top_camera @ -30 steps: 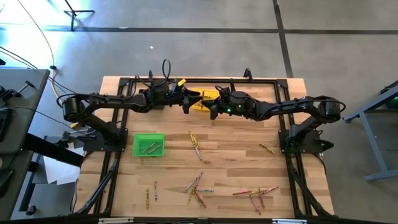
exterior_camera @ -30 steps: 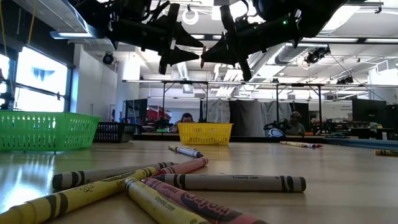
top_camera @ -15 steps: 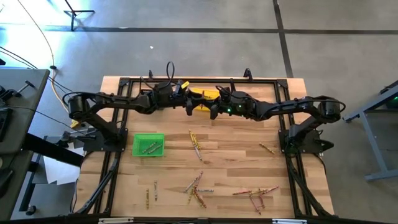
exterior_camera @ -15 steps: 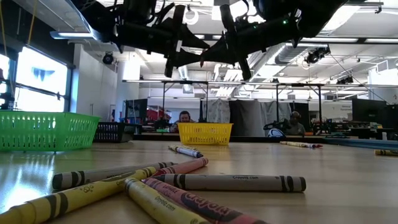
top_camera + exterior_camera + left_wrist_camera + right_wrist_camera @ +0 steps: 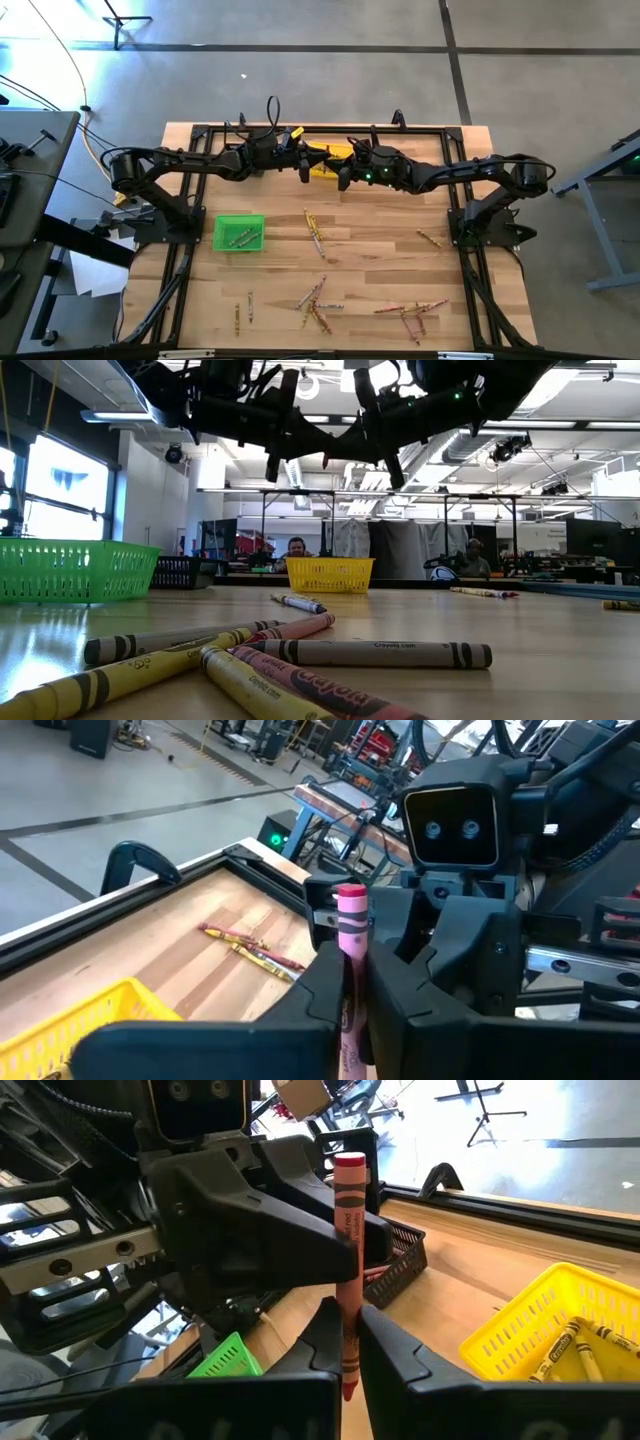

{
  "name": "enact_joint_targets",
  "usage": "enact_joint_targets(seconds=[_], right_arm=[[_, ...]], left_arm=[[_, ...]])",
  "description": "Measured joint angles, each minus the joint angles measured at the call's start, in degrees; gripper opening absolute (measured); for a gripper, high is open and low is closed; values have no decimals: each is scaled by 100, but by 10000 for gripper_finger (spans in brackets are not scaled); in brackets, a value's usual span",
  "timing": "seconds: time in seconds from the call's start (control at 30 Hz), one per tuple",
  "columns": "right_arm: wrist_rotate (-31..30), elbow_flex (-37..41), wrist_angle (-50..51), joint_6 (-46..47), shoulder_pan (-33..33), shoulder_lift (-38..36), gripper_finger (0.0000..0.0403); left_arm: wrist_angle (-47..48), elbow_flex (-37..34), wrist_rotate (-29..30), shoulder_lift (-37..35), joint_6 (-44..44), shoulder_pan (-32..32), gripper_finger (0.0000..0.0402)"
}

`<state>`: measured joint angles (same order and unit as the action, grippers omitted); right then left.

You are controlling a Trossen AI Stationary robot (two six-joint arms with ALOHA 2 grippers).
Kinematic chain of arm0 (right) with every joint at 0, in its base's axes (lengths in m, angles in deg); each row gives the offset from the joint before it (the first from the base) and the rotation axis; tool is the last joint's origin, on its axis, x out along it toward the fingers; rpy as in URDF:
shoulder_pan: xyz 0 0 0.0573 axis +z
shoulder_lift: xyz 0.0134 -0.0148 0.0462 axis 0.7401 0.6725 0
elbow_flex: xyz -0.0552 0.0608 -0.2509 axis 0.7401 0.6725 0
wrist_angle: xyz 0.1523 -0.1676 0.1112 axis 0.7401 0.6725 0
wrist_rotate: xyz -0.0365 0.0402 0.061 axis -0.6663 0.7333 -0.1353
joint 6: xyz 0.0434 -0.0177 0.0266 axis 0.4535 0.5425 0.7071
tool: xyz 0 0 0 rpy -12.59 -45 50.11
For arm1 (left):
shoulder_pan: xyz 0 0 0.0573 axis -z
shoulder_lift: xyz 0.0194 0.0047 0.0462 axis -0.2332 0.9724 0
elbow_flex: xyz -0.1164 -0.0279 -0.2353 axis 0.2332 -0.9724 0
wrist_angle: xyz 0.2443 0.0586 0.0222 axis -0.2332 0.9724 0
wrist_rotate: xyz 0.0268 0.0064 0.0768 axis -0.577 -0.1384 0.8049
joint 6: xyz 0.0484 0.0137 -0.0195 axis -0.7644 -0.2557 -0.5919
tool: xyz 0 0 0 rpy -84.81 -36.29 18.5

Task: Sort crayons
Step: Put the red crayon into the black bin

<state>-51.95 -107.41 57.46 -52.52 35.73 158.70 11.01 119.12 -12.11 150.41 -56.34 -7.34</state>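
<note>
Red crayon [image 5: 347, 1270] is passing between two arms above the far end of the worktop [image 5: 380, 250]: the left gripper [image 5: 303, 166], spread wide a second ago, is now clamping onto the same stick that the right gripper [image 5: 343, 176] is pinching near its lower end. Both sets of fingers are now closed on it, so the handover looks about half done, with the right gripper's release the likely next step before the crayon can go to a bin. Seen from either wrist, the crayon is standing with its long axis running straight out between the fingers, its flat end pointing away from the right gripper. The yellow bin [image 5: 330, 158] is sitting just below the meeting grippers. The other crayons [image 5: 315, 232] are lying scattered well apart from both grippers, and the green bin [image 5: 239, 233] is holding a few.
</note>
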Motion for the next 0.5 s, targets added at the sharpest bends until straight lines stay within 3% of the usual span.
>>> enact_joint_targets(seconds=[0.23, 0.5], right_arm=[[-146, -2, 25, 5, 0, 0, 25], [-130, -2, 352, -20, 0, -8, 110]], left_arm=[[-3, 0, -26, 0, -16, -57, 7], [374, 0, 13, -102, -173, -468, 4]])
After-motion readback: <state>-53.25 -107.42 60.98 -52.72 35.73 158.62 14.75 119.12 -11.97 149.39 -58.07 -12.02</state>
